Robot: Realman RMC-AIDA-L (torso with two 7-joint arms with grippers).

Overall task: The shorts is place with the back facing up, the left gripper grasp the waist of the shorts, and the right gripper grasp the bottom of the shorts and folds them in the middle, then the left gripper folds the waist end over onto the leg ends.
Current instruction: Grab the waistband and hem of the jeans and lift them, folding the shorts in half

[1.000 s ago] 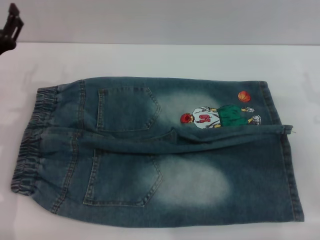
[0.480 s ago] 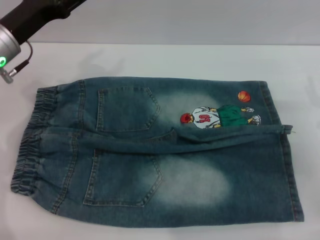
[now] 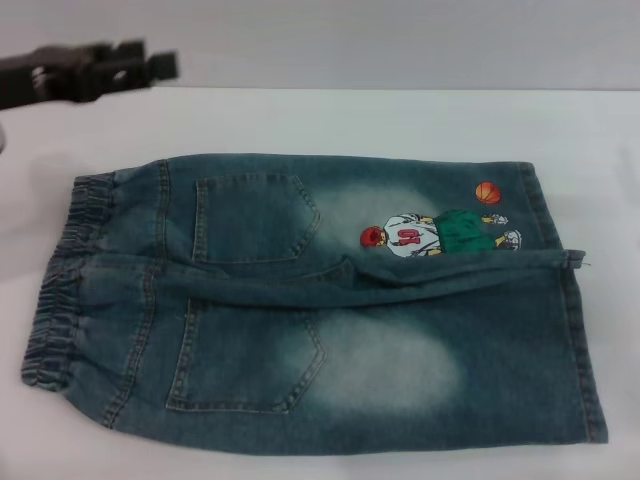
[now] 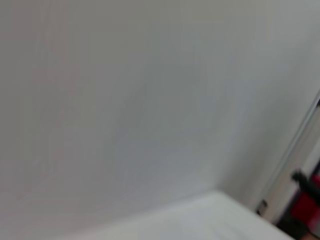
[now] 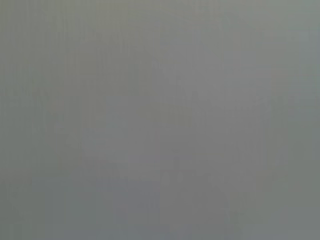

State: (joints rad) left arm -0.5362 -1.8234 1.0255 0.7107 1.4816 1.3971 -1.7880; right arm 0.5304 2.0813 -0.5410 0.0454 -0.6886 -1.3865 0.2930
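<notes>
Shorts (image 3: 320, 300), blue faded denim, lie flat and back-up on the white table (image 3: 400, 120), covering most of its near part; nearest are a patch pocket and a pale-washed leg, beyond the centre seam the second pocket and the cartoon basketball player print (image 3: 440, 232), with the waist end (image 3: 62, 280) toward the robot's left and the hems (image 3: 585, 340) toward its right. Farther off, the left gripper (image 3: 150, 62) hangs above the table's far left, clear of the cloth, whether open or closed I cannot tell; the right gripper is not in view. Judging by this, no fold has begun, and the next move calls for the left gripper to drop onto the waistband while the right comes to the hems.
</notes>
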